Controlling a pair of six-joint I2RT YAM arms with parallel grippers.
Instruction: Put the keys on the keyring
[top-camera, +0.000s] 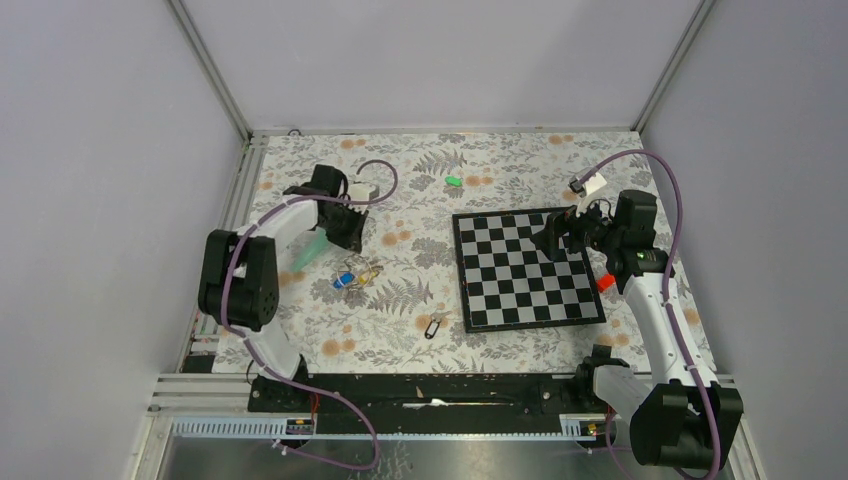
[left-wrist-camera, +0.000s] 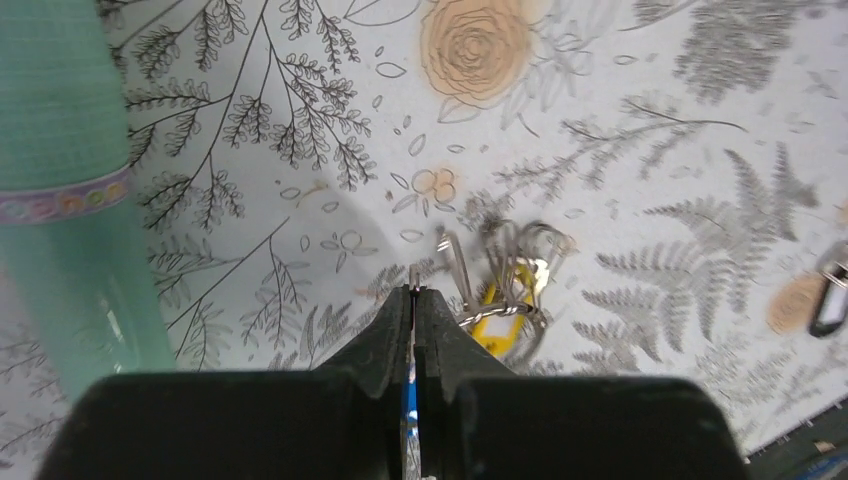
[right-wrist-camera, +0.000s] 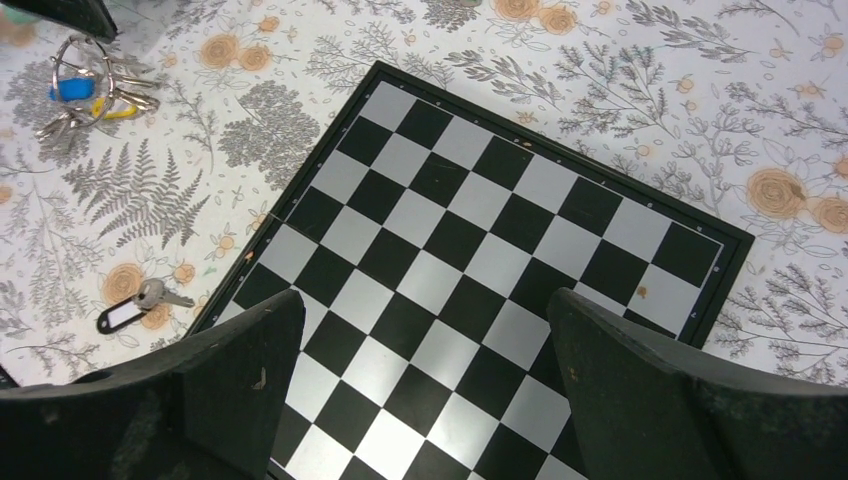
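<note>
**Status: left end effector closed at the keyring, right end effector spread over the chessboard**

The keyring (left-wrist-camera: 512, 262), with its blue and yellow keys, lies on the left half of the surface (top-camera: 390, 335), about midway between the far and near edges. The left end effector (left-wrist-camera: 413, 296) sits at the keyring with its fingers pressed together. A sliver of metal shows at the tips, pinched between them. A teal stick (left-wrist-camera: 70, 200) lies just beside it, toward the left edge.

The green key (top-camera: 453, 181) lies alone near the far edge, around its middle. The black key (right-wrist-camera: 125, 312) lies toward the near edge, just off the near left corner of the chessboard (top-camera: 525, 270).

The right end effector (right-wrist-camera: 425, 302) hangs over the chessboard, fingers spread wide and holding nothing. A small red piece (top-camera: 604, 283) sits at the board's right side.
</note>
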